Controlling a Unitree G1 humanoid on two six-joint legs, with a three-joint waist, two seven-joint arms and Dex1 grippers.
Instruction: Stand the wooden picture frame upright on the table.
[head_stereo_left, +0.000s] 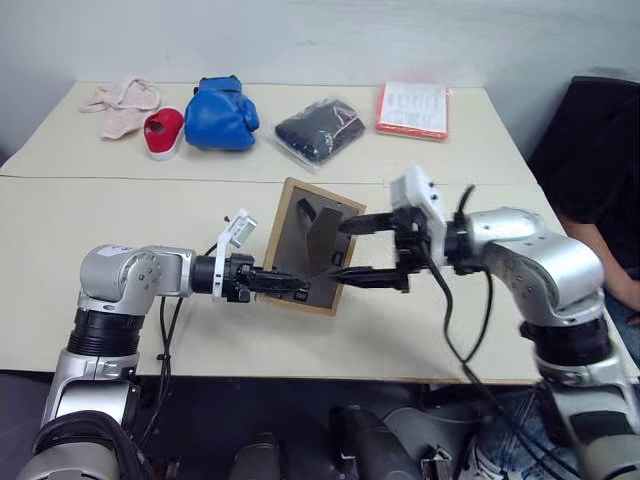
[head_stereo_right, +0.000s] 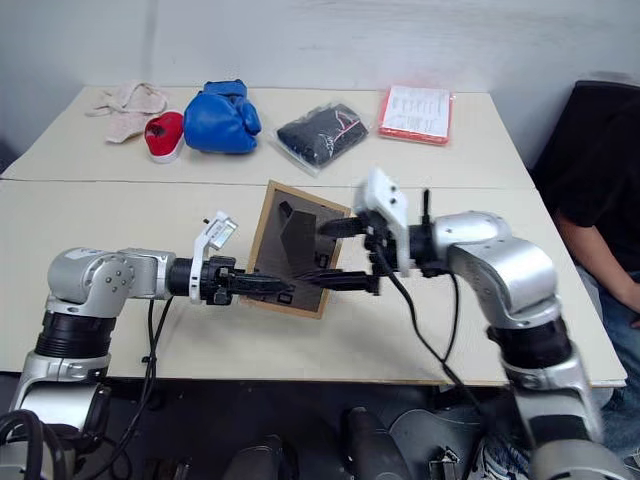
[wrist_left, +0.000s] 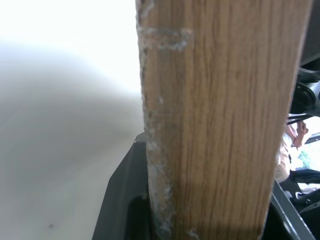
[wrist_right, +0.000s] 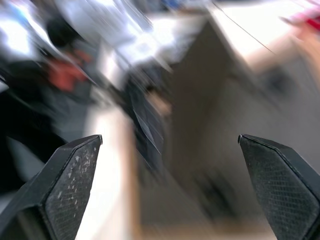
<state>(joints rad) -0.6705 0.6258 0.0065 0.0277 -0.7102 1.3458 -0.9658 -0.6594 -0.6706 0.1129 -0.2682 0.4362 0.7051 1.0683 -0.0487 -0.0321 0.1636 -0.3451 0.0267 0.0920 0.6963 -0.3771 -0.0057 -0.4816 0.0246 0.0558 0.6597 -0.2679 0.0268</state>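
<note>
The wooden picture frame (head_stereo_left: 310, 250) is tilted over the middle of the table (head_stereo_left: 90, 215). Its dark grey back faces me and its fold-out stand (head_stereo_left: 322, 232) sticks out. My left gripper (head_stereo_left: 298, 290) reaches in from the left and is shut on the frame's left wooden edge. That light wood border (wrist_left: 220, 120) sits between its fingers in the left wrist view. My right gripper (head_stereo_left: 352, 250) comes in from the right at the frame's right edge. It is open, one finger above the other, with nothing gripped. In the right wrist view its fingertips (wrist_right: 70, 185) stand far apart.
Along the far section of the table lie a pink cloth (head_stereo_left: 120, 100), a red and white item (head_stereo_left: 163, 132), a blue boxing glove (head_stereo_left: 222, 112), a black item in a clear bag (head_stereo_left: 318, 128) and an orange-edged white packet (head_stereo_left: 413, 108). A person in dark clothes (head_stereo_left: 590, 150) sits at the right.
</note>
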